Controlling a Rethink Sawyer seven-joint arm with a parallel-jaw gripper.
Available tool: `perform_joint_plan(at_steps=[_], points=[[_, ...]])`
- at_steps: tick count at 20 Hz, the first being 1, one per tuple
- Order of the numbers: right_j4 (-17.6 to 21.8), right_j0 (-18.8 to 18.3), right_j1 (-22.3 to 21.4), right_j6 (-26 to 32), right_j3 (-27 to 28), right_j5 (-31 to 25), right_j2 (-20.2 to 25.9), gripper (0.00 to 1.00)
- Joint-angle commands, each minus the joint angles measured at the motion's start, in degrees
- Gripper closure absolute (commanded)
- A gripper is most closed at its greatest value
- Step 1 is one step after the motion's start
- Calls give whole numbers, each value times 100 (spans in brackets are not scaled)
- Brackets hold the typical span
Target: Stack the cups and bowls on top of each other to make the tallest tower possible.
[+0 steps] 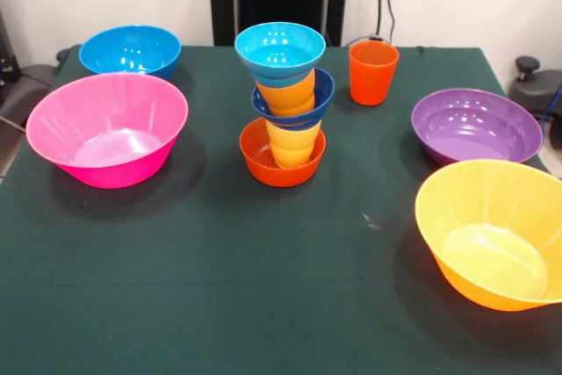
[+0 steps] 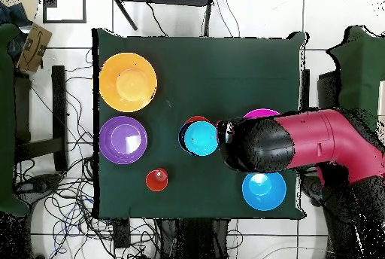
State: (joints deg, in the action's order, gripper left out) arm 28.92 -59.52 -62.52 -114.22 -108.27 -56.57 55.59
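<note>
The tower stands at the table's middle: a small orange-red bowl (image 1: 281,164) as base, a yellow cup (image 1: 293,142) in it, a dark blue bowl (image 1: 297,104), a light orange cup (image 1: 286,94), and a cyan bowl (image 1: 279,48) on top. It leans slightly. In the overhead view the cyan bowl (image 2: 200,138) tops it. The darker red-orange cup (image 1: 373,73) stands upright alone behind and to the right of the tower. The red and black arm (image 2: 301,147) hangs beside the tower in the overhead view. Its gripper is hidden under it. The front view shows no arm.
On the green table (image 1: 263,305) lie a pink bowl (image 1: 107,129) and a medium blue bowl (image 1: 130,50) at the left, and a purple bowl (image 1: 476,126) and a yellow-orange bowl (image 1: 496,233) at the right. The arm covers most of the pink bowl (image 2: 261,112) in the overhead view.
</note>
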Motion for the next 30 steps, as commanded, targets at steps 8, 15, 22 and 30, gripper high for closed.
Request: perform_joint_plan(at_steps=[8, 15, 22, 30], points=[[610, 149, 829, 790, -120, 797, -233, 0], [716, 193, 955, 678, -133, 981, -300, 0], [853, 149, 997, 672, -208, 1134, -341, 0], [701, -157, 703, 624, -769, 1439, -181, 0]])
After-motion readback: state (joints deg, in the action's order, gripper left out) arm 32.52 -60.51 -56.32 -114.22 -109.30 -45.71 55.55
